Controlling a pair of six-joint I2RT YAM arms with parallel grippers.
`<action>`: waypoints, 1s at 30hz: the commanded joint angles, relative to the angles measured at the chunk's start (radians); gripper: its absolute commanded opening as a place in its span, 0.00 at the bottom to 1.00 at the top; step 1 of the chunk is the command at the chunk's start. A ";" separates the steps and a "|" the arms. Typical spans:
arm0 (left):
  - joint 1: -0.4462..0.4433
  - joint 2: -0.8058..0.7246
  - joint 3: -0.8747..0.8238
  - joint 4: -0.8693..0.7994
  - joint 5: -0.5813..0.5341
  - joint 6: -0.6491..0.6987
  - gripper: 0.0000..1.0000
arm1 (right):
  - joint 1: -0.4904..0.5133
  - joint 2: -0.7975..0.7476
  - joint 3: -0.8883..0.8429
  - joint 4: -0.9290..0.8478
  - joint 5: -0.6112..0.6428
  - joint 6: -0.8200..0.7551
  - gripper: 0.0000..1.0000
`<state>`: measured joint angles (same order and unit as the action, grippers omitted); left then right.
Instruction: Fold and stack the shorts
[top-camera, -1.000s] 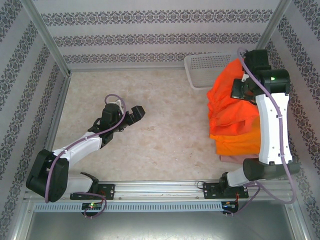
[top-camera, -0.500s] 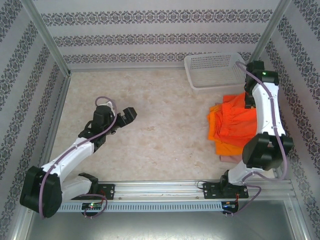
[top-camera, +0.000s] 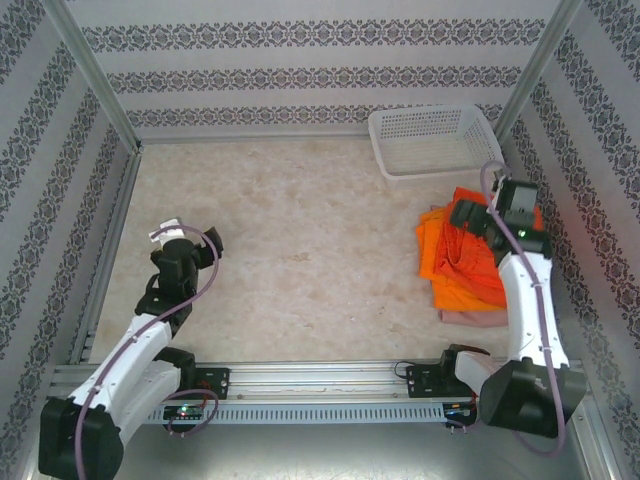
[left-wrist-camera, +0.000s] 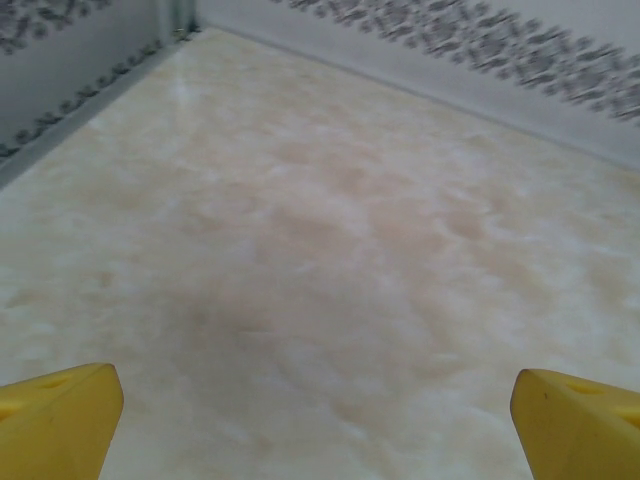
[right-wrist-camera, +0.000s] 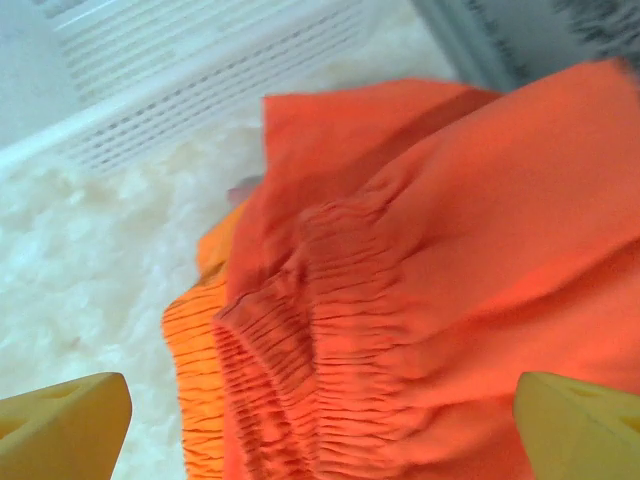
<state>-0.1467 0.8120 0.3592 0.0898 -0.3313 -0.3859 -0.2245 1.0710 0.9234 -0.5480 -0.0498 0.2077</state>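
Since 1 second ago the left arm has drawn back to the left side of the desk (top-camera: 320, 250), and the left tool (top-camera: 165, 238) now sits near the left wall. The right arm has pulled in from above the basket (top-camera: 425, 140). The orange cloth it held up then now lies flat on the shorts (top-camera: 455, 265), and the right tool (top-camera: 470, 215) hangs just over that pile.

The desk is pale, marbled and matte. Walls (top-camera: 320, 80) papered in grey patterned stripes close it on 3 sides, with 2 metal posts (top-camera: 95, 75) at the far corners and a rail (top-camera: 320, 375) along the near edge.

There is 1 basket, white mesh, at the far right. There is 1 pile of shorts, just nearer than the basket, with 3 layers showing: red-orange on top, lighter orange under it, and a pink pair (top-camera: 465, 317) at the bottom edge. There are 2 arms and 2 tools. In each wrist view the yellow fingertips (left-wrist-camera: 60, 420) sit wide apart, so both tools are spread and hold nothing.
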 joint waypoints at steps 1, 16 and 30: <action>0.092 0.057 -0.055 0.242 0.000 0.101 1.00 | 0.008 -0.029 -0.193 0.397 -0.140 -0.008 0.98; 0.191 0.575 -0.123 0.920 0.164 0.252 1.00 | 0.108 0.171 -0.614 1.250 -0.101 -0.172 0.98; 0.179 0.773 -0.061 1.004 0.273 0.321 1.00 | 0.085 0.293 -0.479 1.178 -0.272 -0.160 0.98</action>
<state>0.0391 1.5795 0.2825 1.0515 -0.0708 -0.0978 -0.1291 1.3521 0.4316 0.5747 -0.2684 0.0303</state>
